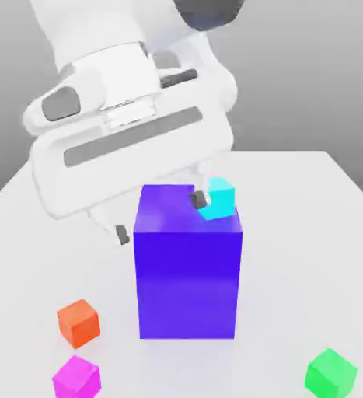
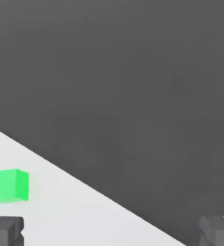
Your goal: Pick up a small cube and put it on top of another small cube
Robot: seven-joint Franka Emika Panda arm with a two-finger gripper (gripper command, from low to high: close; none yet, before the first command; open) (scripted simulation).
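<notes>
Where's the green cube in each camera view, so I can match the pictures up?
Exterior view: the green cube sits low at the exterior view's right, on the white table, apart from the blue block.
Hand view: the green cube sits on the table, beside one dark fingertip.
Shared landmark: the white table.

We count four small cubes, magenta (image 1: 76,378), orange (image 1: 78,322), green (image 1: 331,373) and cyan (image 1: 220,199), plus one big blue-violet block (image 1: 187,272).
</notes>
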